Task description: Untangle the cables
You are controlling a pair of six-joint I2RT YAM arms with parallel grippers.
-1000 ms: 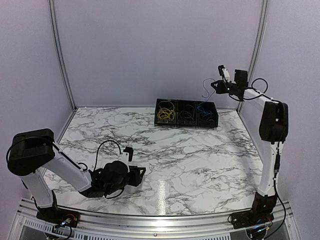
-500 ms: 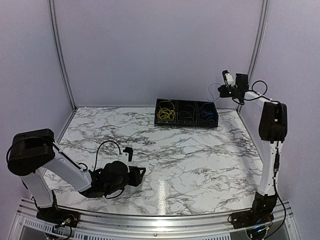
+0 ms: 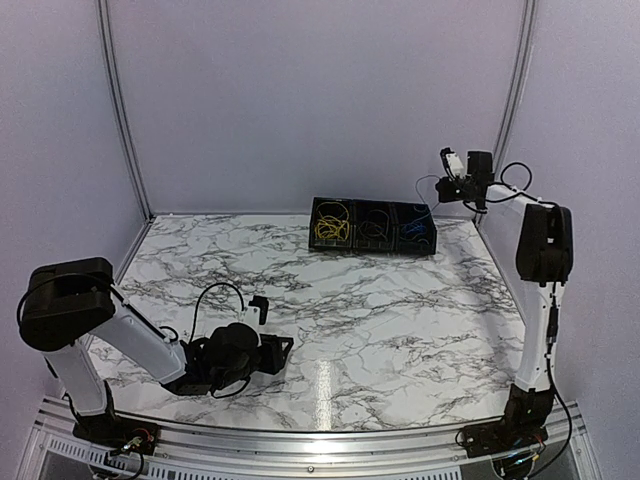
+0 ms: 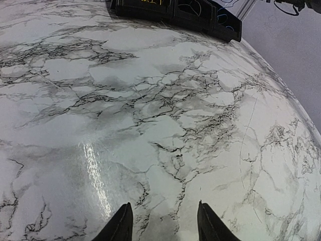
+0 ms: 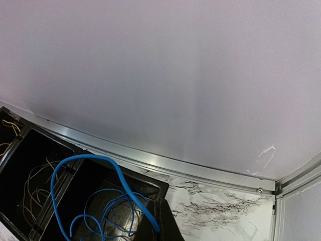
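Two fingers of the left gripper (image 4: 160,223) are spread low over the worktop (image 4: 150,100) near the middle of its near edge; nothing is gripped. At the far edge, a yellow cable (image 3: 331,228) and a light grey cable (image 3: 374,228) are seen in a tray (image 3: 370,249). Above the far-right corner, the right gripper (image 5: 163,223) is pinched on the blue cable (image 5: 85,160), which is hung into the tray's right compartment.

The top camera looks down from behind the arms over the whole bench (image 3: 400,310) to the far tray (image 3: 370,251). The left wrist camera sits low behind the left tool (image 4: 164,203), facing that tray. The right wrist camera looks into it closely, past the blue cable (image 5: 85,156).
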